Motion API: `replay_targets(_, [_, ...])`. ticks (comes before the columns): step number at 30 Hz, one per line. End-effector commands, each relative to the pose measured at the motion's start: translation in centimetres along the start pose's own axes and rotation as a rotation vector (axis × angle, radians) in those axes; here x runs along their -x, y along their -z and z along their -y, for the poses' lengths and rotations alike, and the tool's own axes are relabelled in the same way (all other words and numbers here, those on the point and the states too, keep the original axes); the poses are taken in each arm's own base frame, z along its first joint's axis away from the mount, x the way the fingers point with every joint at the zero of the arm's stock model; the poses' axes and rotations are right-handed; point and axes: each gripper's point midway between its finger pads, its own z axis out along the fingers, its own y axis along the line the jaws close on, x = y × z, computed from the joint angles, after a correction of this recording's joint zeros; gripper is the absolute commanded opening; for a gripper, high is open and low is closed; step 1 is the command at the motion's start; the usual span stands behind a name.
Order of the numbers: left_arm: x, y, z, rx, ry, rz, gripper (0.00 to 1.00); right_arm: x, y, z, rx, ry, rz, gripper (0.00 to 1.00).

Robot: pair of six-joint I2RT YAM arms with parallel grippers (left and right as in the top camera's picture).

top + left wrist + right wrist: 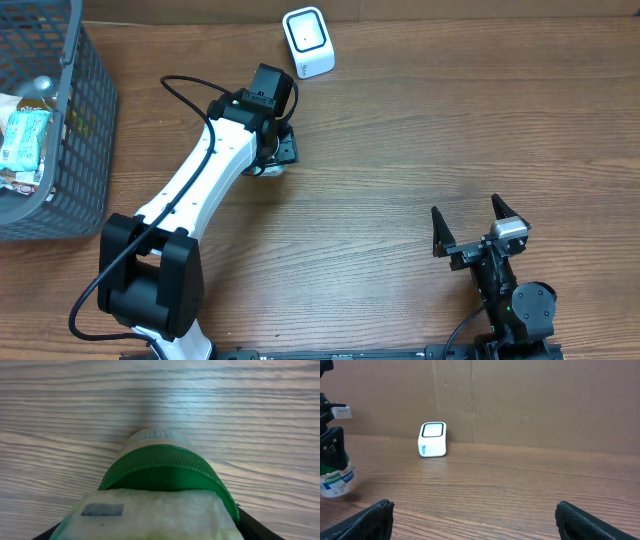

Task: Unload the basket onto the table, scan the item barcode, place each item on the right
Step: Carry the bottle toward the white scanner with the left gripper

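Jaws: left gripper (277,149) is clamped on the bottle (165,467), whose green cap fills the lower part of the left wrist view. The right gripper (466,208) is spread wide and empty at the lower right of the overhead frame.
Bottle: upper middle of the overhead frame. Its base is on or just above the table (450,120); I cannot tell which.
Scanner (307,42): white box at top centre, near the bottle and not touching it.
Basket (85,130): far left, with other goods inside.
Done: the bottle is gripped and sits close to the scanner.
Left: judging by this, the label's barcode must yet face the scanner window. No barcode shows in any view.
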Motion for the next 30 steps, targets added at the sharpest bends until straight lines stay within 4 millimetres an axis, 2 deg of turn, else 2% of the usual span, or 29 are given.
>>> replay_targets(1, [-0.7,1.3,2.5,-0.122,-0.002,-0.021,0.33,-0.3,0.0,0.2,-0.012,0.005,0.001,1.0])
replay_targets(5, [-1.2,1.2,2.7,-0.121,-0.013,-0.03,0.33,-0.3,0.0,0.2,-0.012,0.005,0.001,1.0])
replay_targets(8, [-2.1,1.1,3.8,-0.133,-0.041,-0.039,0.33,-0.3,0.0,0.2,-0.012,0.005,0.001,1.0])
replay_targets(19, [-4.0,2.3,9.7,-0.214,-0.177,0.009,0.31,-0.3,0.0,0.2,-0.013,0.005,0.001,1.0])
replay_targets(23, [-5.5,3.0,12.3,-0.241,-0.246,0.03,0.31,-0.3,0.0,0.2,-0.012,0.005,0.001,1.0])
replay_targets(30, [-7.9,3.5,14.5,-0.178,-0.315,0.097,0.3,-0.3,0.0,0.2,-0.013,0.005,0.001,1.0])
